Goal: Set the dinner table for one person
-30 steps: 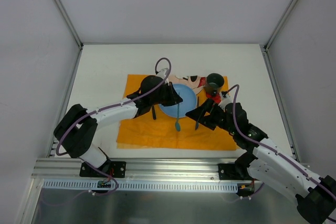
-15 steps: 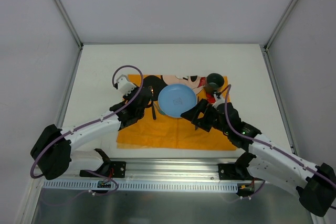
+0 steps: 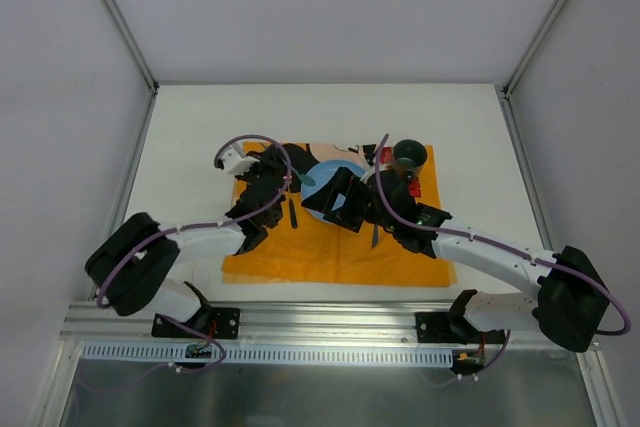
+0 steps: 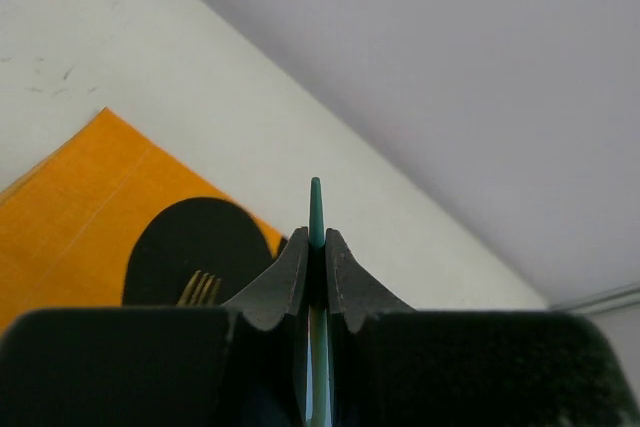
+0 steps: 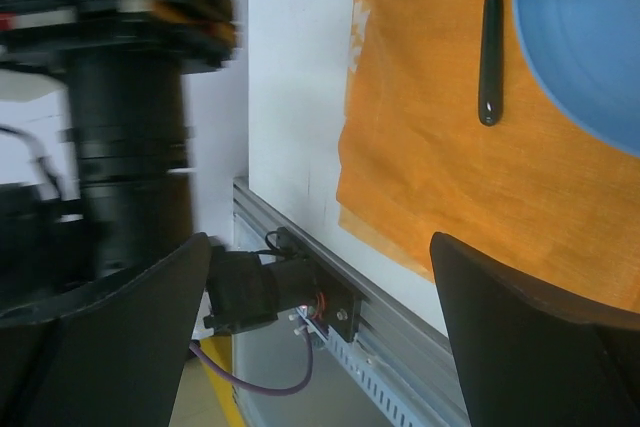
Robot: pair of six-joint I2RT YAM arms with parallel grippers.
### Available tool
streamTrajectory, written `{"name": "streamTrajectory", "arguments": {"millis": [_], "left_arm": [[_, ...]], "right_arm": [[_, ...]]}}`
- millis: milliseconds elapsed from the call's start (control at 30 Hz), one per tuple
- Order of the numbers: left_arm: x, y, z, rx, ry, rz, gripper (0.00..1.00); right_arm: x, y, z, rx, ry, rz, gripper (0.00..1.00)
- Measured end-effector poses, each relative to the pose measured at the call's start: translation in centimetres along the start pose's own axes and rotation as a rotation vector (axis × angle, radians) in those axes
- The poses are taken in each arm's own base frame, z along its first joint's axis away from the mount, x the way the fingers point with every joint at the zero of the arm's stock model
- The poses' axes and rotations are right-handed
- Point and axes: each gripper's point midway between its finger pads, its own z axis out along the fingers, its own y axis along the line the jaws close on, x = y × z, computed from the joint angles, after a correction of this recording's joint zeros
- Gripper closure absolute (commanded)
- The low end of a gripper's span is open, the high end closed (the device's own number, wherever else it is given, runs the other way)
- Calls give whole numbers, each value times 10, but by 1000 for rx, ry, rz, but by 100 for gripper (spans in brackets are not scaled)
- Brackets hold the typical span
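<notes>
Locate the dinner table (image 3: 200, 127) beneath both arms, with the orange placemat (image 3: 300, 259) laid at its middle, toward the near rail.

Read the left gripper (image 4: 316, 247) as pinched tight on the handle of the teal spoon (image 4: 316, 205). Find it over the left part of the placemat, just left of the blue plate (image 5: 590, 37). Judge this hold as a carry, meant to bring the spoon to a place beside the plate.

Note the fork (image 3: 293, 215) lying flat on the cloth left of the plate, handle toward the near edge, likely in its final position.

Read the right gripper (image 5: 320, 247) as spread wide and holding nothing. Find it above the plate, close beside the left gripper. Treat its purpose as undetermined: a handover or a reach for another piece.

Note the dark cup (image 3: 408, 152) at the far right corner of the placemat, apart from both grippers.
</notes>
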Motion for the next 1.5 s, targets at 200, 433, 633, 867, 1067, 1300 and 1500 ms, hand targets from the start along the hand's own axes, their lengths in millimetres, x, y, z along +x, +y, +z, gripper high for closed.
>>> {"name": "streamTrajectory", "arguments": {"millis": [200,433,633,867,1067,1300,1500], "left_arm": [[50,28,8,46,87,133,100],[30,-13,25,157,54,52,100],[8,-72,38,338,37,36,100],[-40,-155,33,632,-17,56,100],[-101,-211,-3,869,-120,56,100],[-108,-229,-24,973,-166,132,100],[-98,-224,-26,991,-187,244,100]], "right_arm": [[-7,14,0,-30,-22,17,4],[-33,32,1,-85,-145,83,5],[-74,48,-7,-213,-337,196,7],[-141,53,-9,-377,-505,385,7],[-182,9,56,-443,-522,619,18],[-177,-20,158,-423,-429,791,16],[-172,17,144,-509,-406,739,15]]}}
